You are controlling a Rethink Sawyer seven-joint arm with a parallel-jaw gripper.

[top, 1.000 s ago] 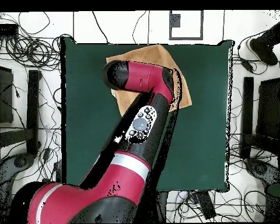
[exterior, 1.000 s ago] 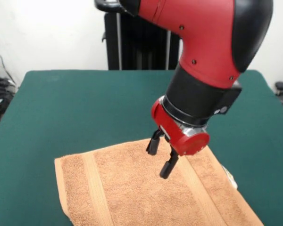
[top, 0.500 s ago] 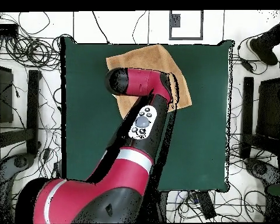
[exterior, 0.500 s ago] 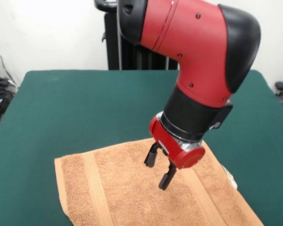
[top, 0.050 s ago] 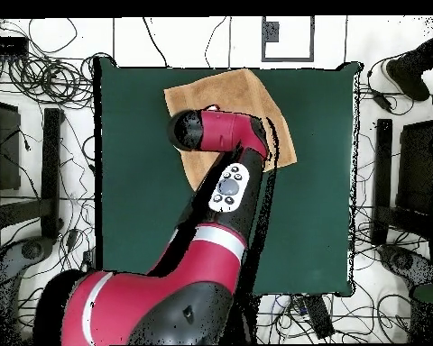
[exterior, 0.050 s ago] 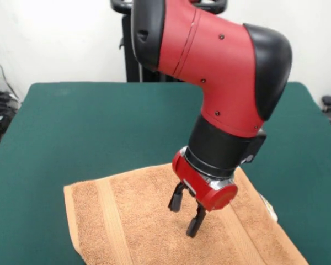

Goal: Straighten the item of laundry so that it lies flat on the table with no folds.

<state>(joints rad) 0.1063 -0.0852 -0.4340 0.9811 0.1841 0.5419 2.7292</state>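
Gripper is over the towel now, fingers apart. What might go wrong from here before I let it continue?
The gripper hangs open over the middle of the towel; pinching there would likely bunch the cloth and raise new folds. The towel also runs off the front view's bottom and lies close to the table edge in the overhead view, so a drag that way may pull it over.

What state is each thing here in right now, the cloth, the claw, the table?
towel: spread over the table's edge area, mostly flat, its pale bands showing; its lower part is cut off by the front view.
gripper: open, empty, fingers pointing down just over the towel's middle; whether it touches cannot be told.
table: green top, bare apart from the towel.
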